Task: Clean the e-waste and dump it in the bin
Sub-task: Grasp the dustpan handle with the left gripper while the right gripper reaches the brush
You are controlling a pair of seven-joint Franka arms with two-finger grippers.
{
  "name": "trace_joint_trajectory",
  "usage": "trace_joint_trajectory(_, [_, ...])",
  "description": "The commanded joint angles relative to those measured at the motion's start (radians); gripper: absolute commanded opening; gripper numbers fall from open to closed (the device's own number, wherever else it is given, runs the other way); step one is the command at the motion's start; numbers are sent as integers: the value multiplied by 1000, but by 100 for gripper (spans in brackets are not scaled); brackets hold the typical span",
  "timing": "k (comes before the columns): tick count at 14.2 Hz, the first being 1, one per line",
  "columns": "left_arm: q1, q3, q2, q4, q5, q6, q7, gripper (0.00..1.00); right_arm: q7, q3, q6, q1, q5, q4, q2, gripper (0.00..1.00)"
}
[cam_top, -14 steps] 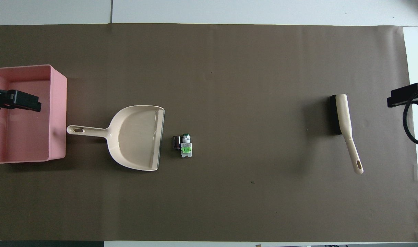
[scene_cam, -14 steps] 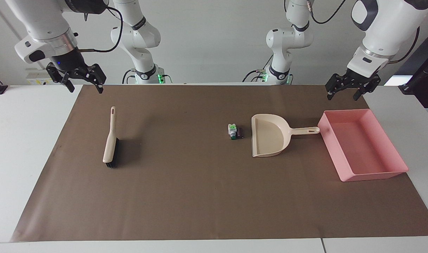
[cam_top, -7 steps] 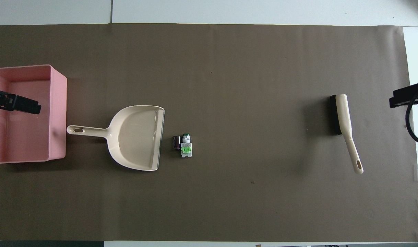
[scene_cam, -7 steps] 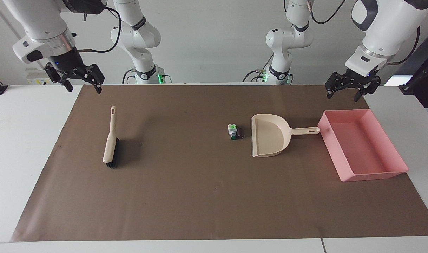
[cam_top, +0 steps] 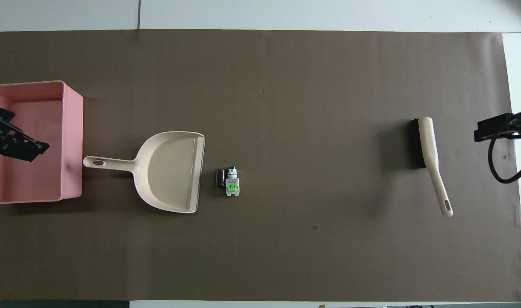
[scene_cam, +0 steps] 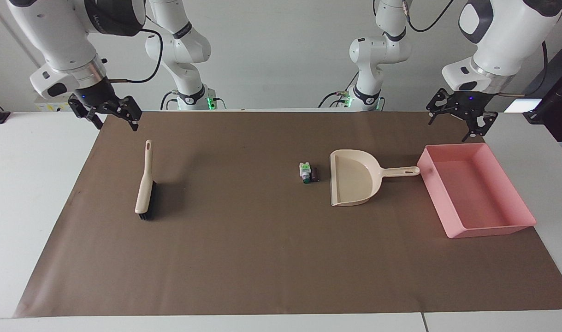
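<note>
the e-waste (scene_cam: 309, 173), two small hard bits, lies touching on the bench, just beside the dustpan (scene_cam: 352, 184) mouth; light, likely better swept than pinched. bin (scene_cam: 516, 227) sits by the dustpan's handle. left tool (scene_cam: 460, 116) and right tool (scene_cam: 106, 114) hover spread, holding nothing.

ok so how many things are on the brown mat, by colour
pink: 1, the bin
beige: 2, the dustpan and the brush with black bristles
white and green: 1, the cylindrical component
dark brown-black: 1, the small block
total: 5
</note>
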Motion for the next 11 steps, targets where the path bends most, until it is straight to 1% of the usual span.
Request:
trace_joint_trajectory(1, [-28,-3,-72,-138,12,87,249,98,-47,3,142,-31,12,-237,-94,99])
trace_joint_trajectory(2, [-41,-4,-71,-163,12,93,364,98,-67,3,172,-56,12,-265,-85,99])
trace_joint_trajectory(3, [-53,-6,-66,-192,14,125,433,97,-92,3,218,-65,12,-302,-71,99])
trace_joint_trajectory(5, [-62,-6,-57,-245,21,200,495,97,-103,3,322,-70,14,-375,-53,99])
trace_joint_trajectory(6, [-82,-7,-43,-267,36,219,499,97,-103,3,368,-83,14,-414,-44,99])
trace_joint_trajectory(7, [-105,-7,-31,-301,76,246,492,97,-107,3,410,-91,15,-455,-35,99])
trace_joint_trajectory(8, [-116,-7,-22,-345,111,301,483,97,-119,3,450,-97,15,-494,-25,99])
trace_joint_trajectory(10, [-116,-6,-17,-432,122,442,482,97,-148,3,479,-114,15,-541,-22,99])
trace_joint_trajectory(11, [-116,-6,4,-454,123,481,480,97,-150,3,487,-114,20,-557,-22,99])
